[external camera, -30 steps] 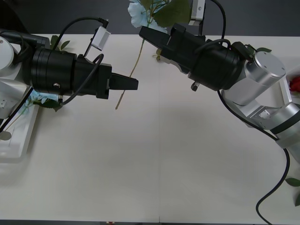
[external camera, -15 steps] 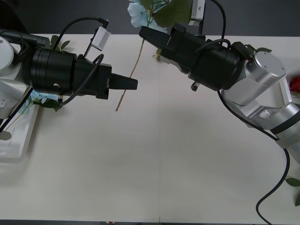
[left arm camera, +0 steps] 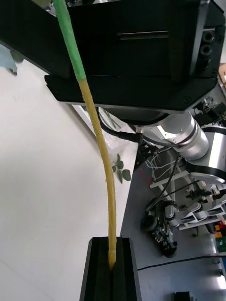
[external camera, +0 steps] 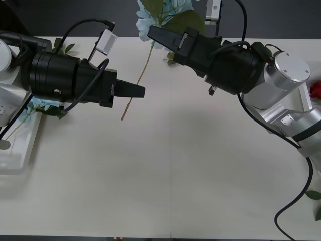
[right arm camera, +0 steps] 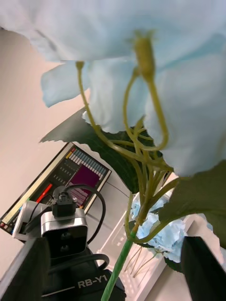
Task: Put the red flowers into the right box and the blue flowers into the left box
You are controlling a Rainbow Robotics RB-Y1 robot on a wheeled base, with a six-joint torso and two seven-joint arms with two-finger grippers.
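A blue flower hangs above the table's far edge, its pale head close to the right wrist camera. Its long stem slants down toward the left. My left gripper is shut on the yellow lower end of that stem, which runs into the slot between its black fingers. My right gripper stands open just under the head, fingers wide apart with the stem between them. More blue flowers lie in the left box. A red flower shows at the right box.
Loose green leaves lie at the table's near right and behind my left arm. The white table spreads out between the arms. My right arm's silver links stand before the right box.
My right arm has barely moved and the flower head shows about where it was. My left gripper and the stem's lower end have shifted a little to the left.
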